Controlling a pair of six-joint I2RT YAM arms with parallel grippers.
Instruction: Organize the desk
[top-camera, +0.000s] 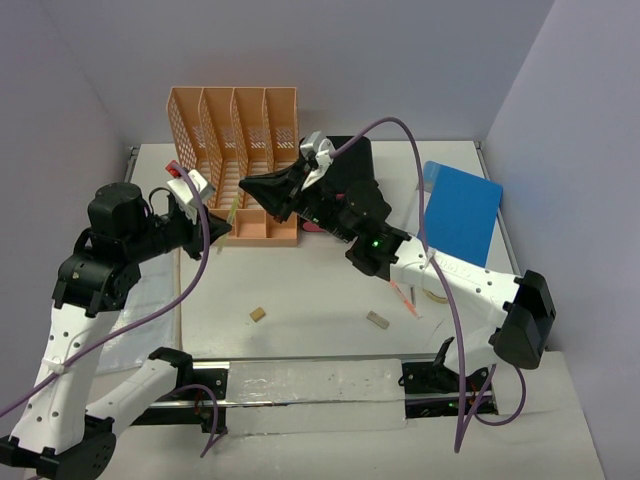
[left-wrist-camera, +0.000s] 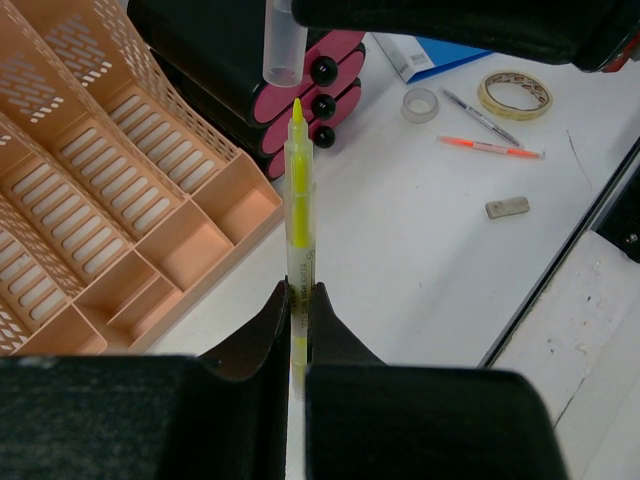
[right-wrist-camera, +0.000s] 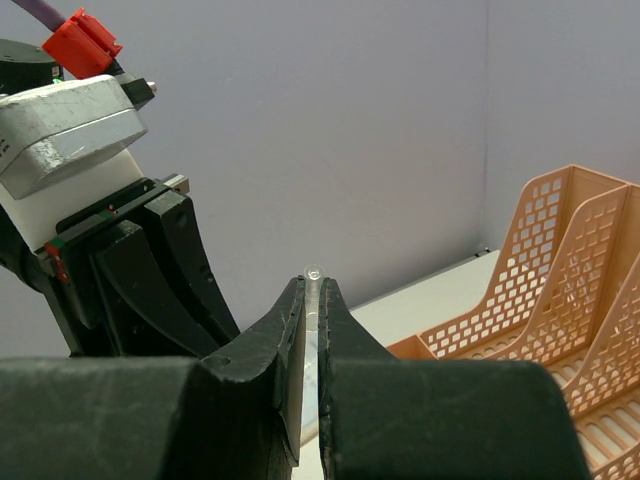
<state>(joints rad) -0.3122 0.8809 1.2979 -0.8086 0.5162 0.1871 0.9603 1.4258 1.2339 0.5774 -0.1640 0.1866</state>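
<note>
While the left gripper pinches a yellow highlighter, print unreadable, the right gripper pinches a clear cap.

Enclosure: three plain walls, pale lavender-grey, matt and unmarked. The rear wall stands behind the far edge of the desk. The left wall and the right wall close it in on either side.

The right wrist view shows a vertical corner seam where two wall faces meet, the face to the right of it reading slightly darker.

The desk is white and flat, with thin metal edge rails.

Lighting is even and diffuse. Shadows on the white top are soft, with no hard edges and no glare on the walls.
</note>
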